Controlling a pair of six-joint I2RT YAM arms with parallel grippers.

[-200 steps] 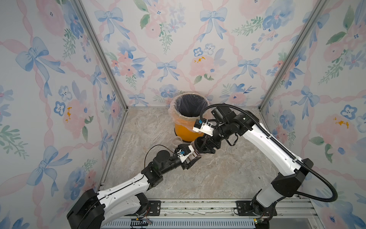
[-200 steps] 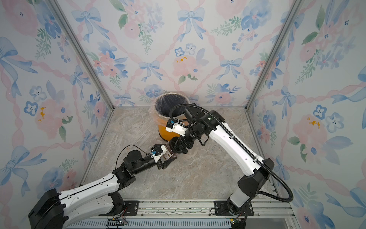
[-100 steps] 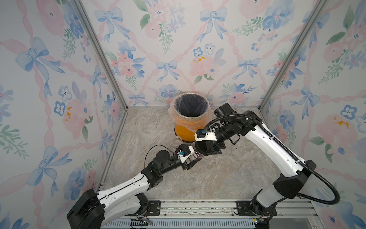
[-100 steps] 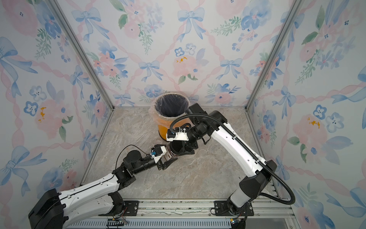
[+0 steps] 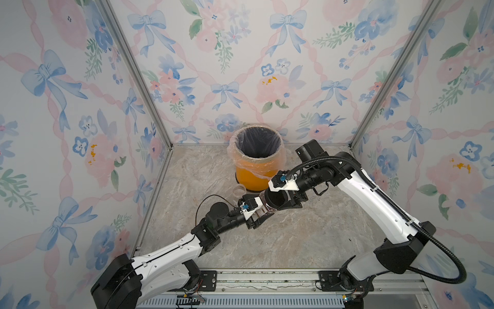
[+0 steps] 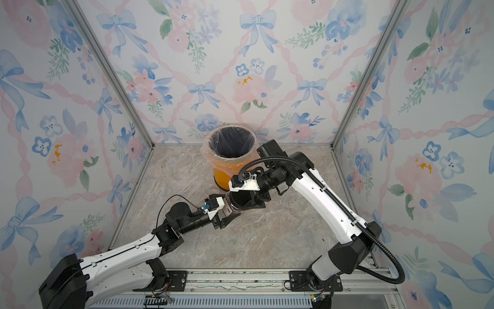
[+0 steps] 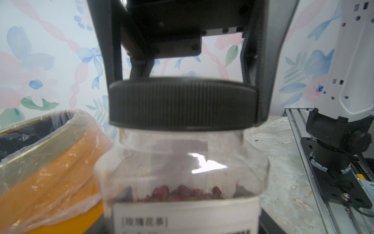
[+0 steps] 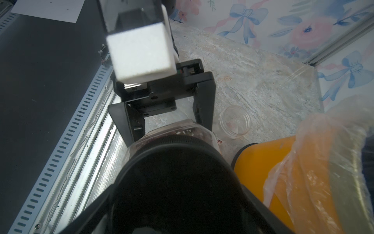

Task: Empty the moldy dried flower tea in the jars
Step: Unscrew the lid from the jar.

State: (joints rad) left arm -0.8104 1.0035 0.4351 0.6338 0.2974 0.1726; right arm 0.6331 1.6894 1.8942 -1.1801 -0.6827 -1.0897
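Bin (image 5: 254, 175) stands at the middle of the table's (image 5: 294, 240) rear edge. Labelled jar (image 5: 263, 211), lid (image 5: 276, 199) on, is just before it. Open jar (image 5: 238, 190) stands just left of that one.

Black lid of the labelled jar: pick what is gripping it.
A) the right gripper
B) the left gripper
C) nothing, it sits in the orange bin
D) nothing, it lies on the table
A: the right gripper has a finger on each side of the black lid, while the left gripper holds the labelled jar by its body.
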